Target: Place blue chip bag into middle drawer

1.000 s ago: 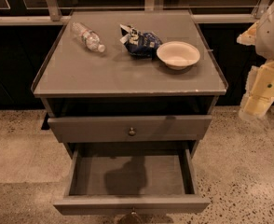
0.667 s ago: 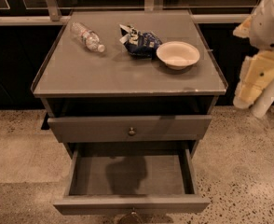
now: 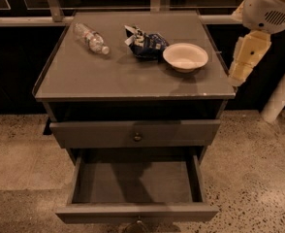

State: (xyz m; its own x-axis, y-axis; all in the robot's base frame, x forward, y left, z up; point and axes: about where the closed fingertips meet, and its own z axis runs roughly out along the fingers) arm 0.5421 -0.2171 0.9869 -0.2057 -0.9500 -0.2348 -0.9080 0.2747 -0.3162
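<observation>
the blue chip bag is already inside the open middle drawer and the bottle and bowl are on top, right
Not inside: the camera view shows the blue chip bag on the cabinet top between the bottle and bowl. The middle drawer is open. The gripper hangs off the cabinet's right edge.

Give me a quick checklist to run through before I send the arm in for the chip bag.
1. Middle drawer pulled out, its inside open from above: ok.
2. Blue chip bag lying free on the cabinet top, in plain view: ok.
3. Room around the bag: the white bowl sits close against its right side, and contact cannot be told: not ok.
4. Water bottle lies apart, to the bag's left: ok.
5. Gripper lined up over the bag: not ok. It hangs off the cabinet's right edge, beyond the bowl.
6. Top drawer not covering the middle drawer: ok.
</observation>
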